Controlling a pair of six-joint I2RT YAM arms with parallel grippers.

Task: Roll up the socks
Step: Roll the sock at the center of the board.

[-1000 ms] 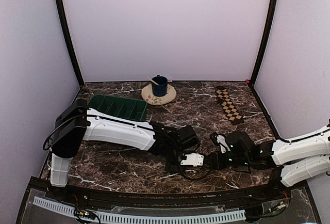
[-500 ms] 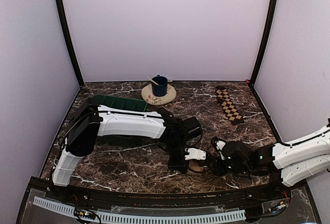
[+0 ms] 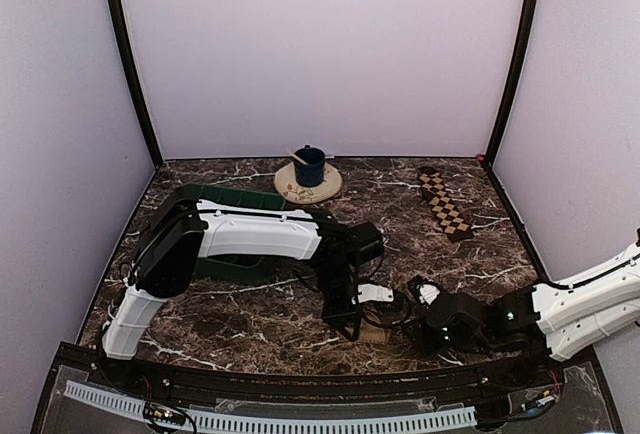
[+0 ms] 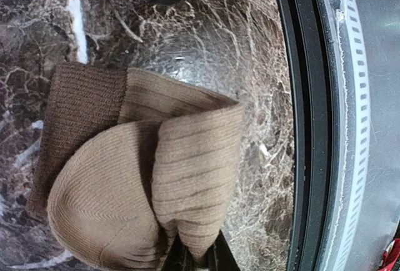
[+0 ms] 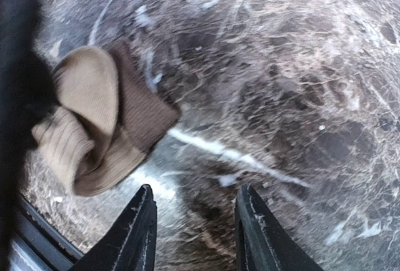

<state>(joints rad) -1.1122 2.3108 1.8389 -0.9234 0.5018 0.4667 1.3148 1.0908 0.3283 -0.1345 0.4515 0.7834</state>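
The tan sock [image 4: 125,183] is bunched into a loose fold on the marble table [image 4: 250,52] near its front edge. Its darker cuff [image 4: 81,108] points away from the left gripper [image 4: 195,257], which pinches a ribbed flap of it. The right gripper [image 5: 197,233] hovers just beside the bundle, fingers spread and empty. The checkered sock [image 3: 444,203] lies flat at the far right as a strip, its long axis running diagonally from far-left to near-right. Which end is its toe is hard to tell from overhead.
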